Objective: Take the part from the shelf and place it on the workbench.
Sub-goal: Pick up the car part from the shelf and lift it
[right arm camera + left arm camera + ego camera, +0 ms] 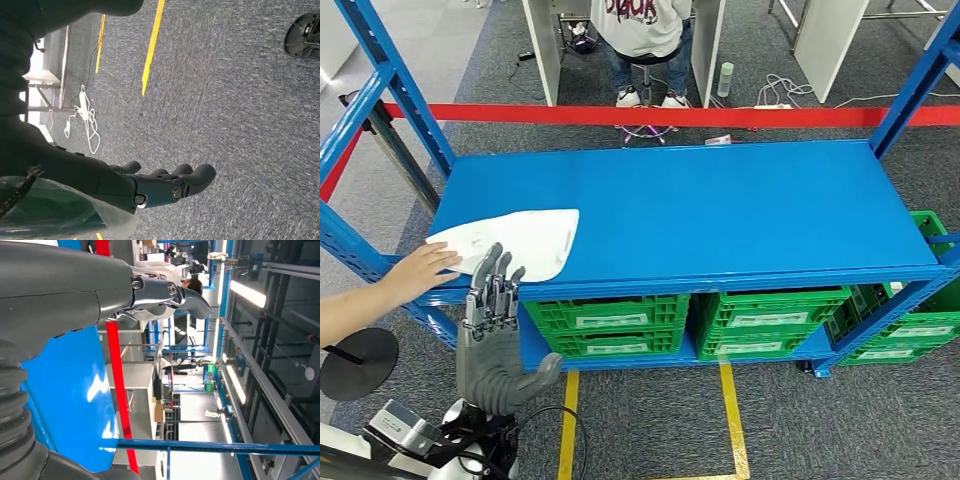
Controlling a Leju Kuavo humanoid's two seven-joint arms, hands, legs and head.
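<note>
The part (516, 240) is a flat white moulded piece lying at the left end of the blue shelf (712, 210). A person's hand (422, 270) reaches in from the left and rests on its near left corner. My left hand (495, 340) is raised in front of the shelf's front edge, just below the part, fingers straight and spread, thumb out, holding nothing. The left wrist view shows the same left hand (113, 295) empty beside the blue shelf (71, 390). My right hand (162, 185) hangs over grey carpet, fingers loosely extended and empty.
Green crates (610, 325) fill the lower level under the shelf, with more (931, 330) at the right. A red barrier tape (682, 115) runs behind the shelf, and a seated person (644, 30) is beyond it. Yellow floor lines (731, 420) mark the carpet in front.
</note>
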